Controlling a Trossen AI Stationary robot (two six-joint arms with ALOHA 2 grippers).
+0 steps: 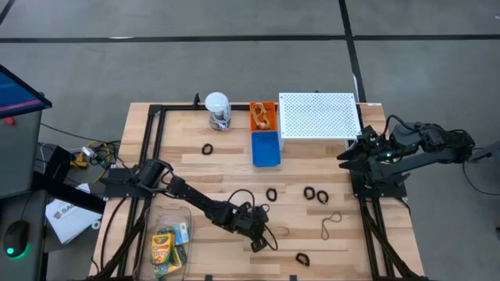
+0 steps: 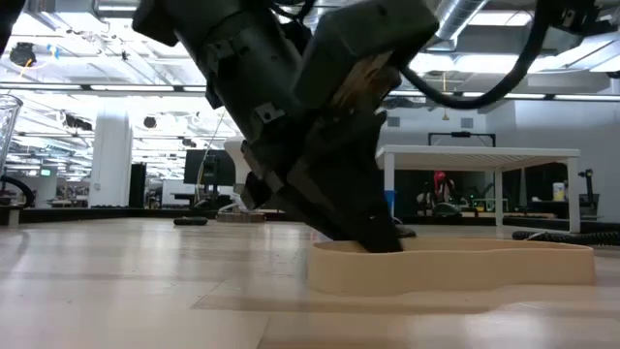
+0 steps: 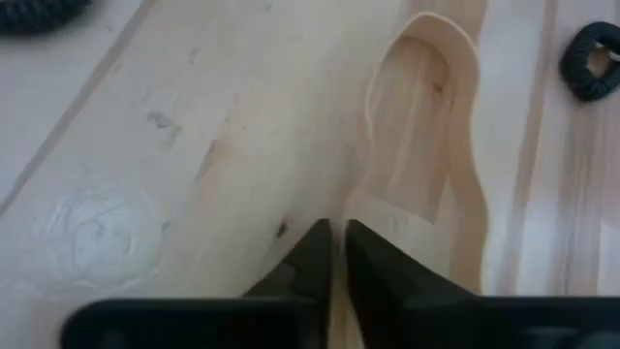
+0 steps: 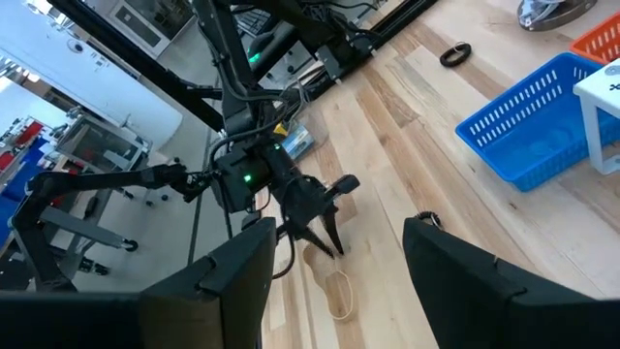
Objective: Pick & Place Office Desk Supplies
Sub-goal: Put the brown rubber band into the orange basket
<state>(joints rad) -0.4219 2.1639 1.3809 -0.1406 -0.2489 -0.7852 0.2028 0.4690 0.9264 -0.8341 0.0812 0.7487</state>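
The high view looks straight down on the whole pale wooden table [image 1: 234, 164]. The low view sits at tabletop height, very near a thin tan rubber-band loop [image 2: 455, 267], facing the room beyond. The left wrist view looks closely down past its black fingers [image 3: 373, 267] onto that same loop [image 3: 465, 194]. The right wrist view looks across the table from farther off, sharing the loop [image 4: 337, 291].
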